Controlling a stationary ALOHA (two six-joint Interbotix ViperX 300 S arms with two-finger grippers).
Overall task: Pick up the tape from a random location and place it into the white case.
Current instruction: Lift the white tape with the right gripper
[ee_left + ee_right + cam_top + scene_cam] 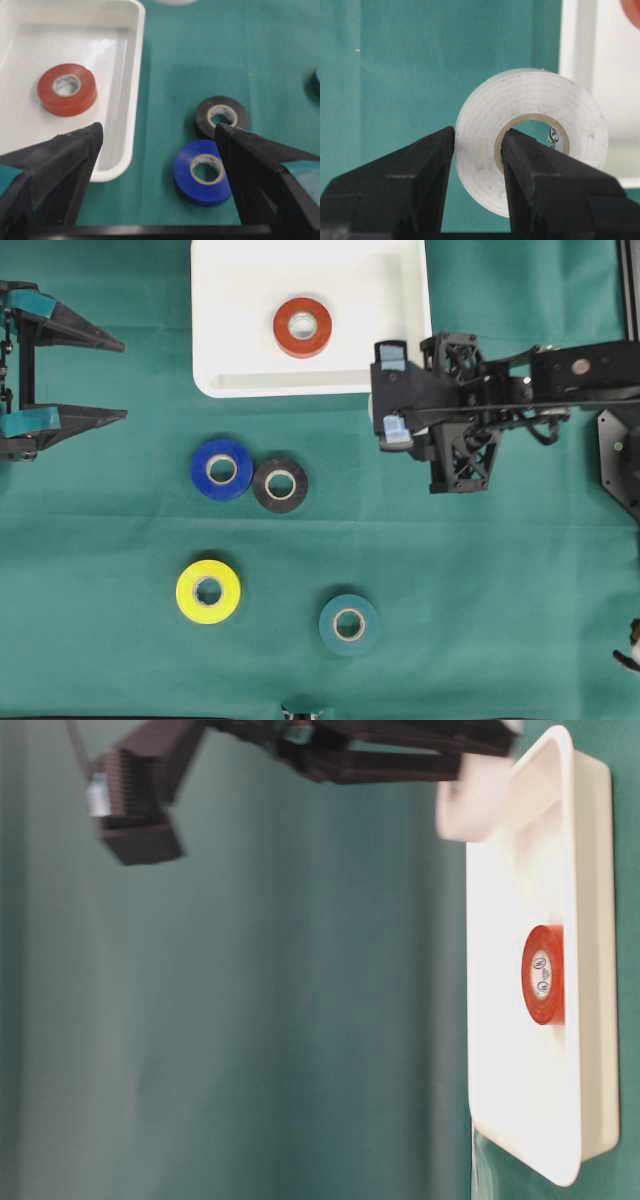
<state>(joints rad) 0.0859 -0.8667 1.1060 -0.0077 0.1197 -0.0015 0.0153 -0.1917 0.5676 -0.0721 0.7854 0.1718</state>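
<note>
A white tape roll [530, 135] hangs in my right gripper [479, 137], which is shut on its wall, one finger outside and one through the core. In the overhead view that gripper [388, 392] hovers over the front right corner of the white case [210, 340]; the roll shows as a pale blur [475, 800] in the table-level view. A red tape roll [302, 327] lies flat inside the case. My left gripper [120, 380] stands wide open at the far left, holding nothing. The left wrist view shows its jaws [159, 132] framing the cloth between the case and the blue roll.
Loose rolls lie on the green cloth: blue [222, 469] touching black [280, 484] below the case, yellow [208, 591] at front left, teal [348, 623] at front centre. The left wrist view shows the blue [202, 171] and black [222, 116] rolls.
</note>
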